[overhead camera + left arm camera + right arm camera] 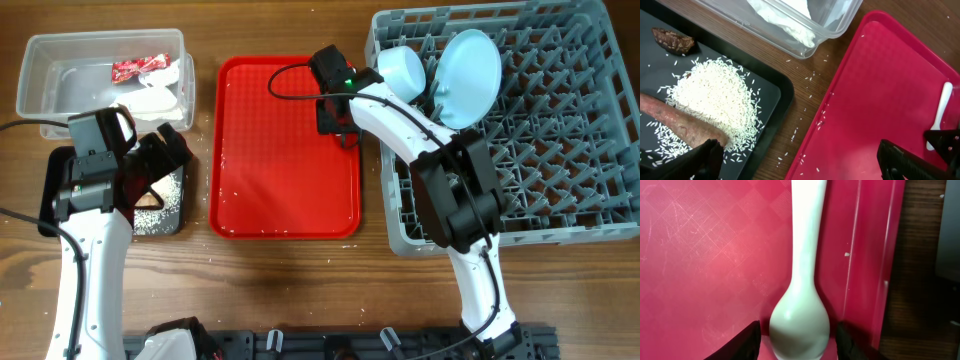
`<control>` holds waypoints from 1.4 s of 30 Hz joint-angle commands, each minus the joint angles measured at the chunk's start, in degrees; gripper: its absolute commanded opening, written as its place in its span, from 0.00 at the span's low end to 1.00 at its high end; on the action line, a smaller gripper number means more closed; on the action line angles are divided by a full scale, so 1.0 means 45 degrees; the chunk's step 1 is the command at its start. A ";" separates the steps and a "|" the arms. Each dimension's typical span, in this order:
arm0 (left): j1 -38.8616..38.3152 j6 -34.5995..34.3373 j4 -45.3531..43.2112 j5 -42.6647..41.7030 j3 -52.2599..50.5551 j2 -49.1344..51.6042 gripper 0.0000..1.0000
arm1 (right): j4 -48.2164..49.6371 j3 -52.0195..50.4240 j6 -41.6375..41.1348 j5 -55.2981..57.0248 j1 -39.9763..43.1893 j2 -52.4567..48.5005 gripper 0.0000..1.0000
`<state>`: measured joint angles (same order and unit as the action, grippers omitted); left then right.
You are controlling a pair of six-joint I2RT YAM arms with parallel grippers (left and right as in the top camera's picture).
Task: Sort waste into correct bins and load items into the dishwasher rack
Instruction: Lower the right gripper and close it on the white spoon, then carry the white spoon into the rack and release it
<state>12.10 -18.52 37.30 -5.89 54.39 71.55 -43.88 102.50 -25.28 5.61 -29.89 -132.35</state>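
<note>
White plastic spoon (pixel 800 315): lying flat on the red serving tray (pixel 700 255), its bowl sitting between the right fingers (pixel 746 342) and its handle running away ahead of them. Right fingers are standing spread, straddling the bowl with a thin gap on each side, pinching nothing. Left fingers (pixel 702 160) are also hanging spread and empty. Just ahead of one of them, the rice grains (pixel 715 100) and the brown carrot-like stick (pixel 675 115) are lying in the black tray (pixel 775 90). Step judged: the spoon pick-up is getting under way, bound for the dishwasher rack (pixel 560 150) beside the right fingers. Next move is likely calling for a low, square closing on the flat spoon, then a lift across to the rack.
</note>
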 commanded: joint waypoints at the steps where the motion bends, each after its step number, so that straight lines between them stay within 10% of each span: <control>1: 0.0087 0.0015 0.0000 0.0044 0.0180 -0.0117 1.00 | -0.0160 -0.0214 -0.0029 -0.0214 0.0078 -0.0850 0.48; 15: 0.0087 0.0015 0.0000 0.0039 0.0180 -0.0117 1.00 | -0.0262 -0.0214 -0.0044 -0.0219 0.0078 -0.0850 0.17; 26: 0.0087 0.0015 0.0000 0.0044 0.0180 -0.0117 1.00 | -0.0593 -0.0209 -0.0044 -0.0219 0.0078 -0.0534 0.26; 33: 0.0087 0.0015 0.0000 0.0044 0.0180 -0.0117 1.00 | -0.0505 -0.0209 0.0316 -0.0214 0.0078 -0.0345 0.04; 42: 0.0087 0.0015 0.0000 0.0044 0.0180 -0.0117 1.00 | -0.1389 0.0583 0.1695 -0.0277 0.0078 0.1200 0.04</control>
<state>12.10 -18.52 37.30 -5.87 54.39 71.55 -48.95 103.55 -21.08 5.15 -29.78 -132.05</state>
